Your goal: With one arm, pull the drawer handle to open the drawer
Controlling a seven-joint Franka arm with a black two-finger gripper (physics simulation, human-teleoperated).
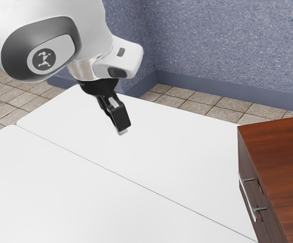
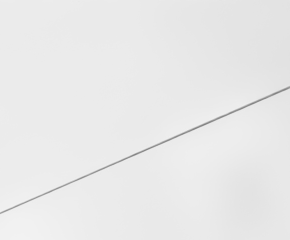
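Above the white table (image 1: 176, 157), your gripper (image 1: 122, 129) hangs well left of the drawer handle (image 1: 249, 195); spread or pressed together, you cannot tell. That handle faces left, inviting a leftward pull

Glossy wood cabinet (image 1: 283, 152), metal handle (image 1: 248, 198), smooth matt table (image 1: 161, 147).

bench (image 1: 176, 152): white top | seam (image 2: 145, 150): thin dark line straight across bench top | wall (image 1: 227, 40): blue, speckled | floor (image 1: 207, 104): tan tiles beyond bench's far edge
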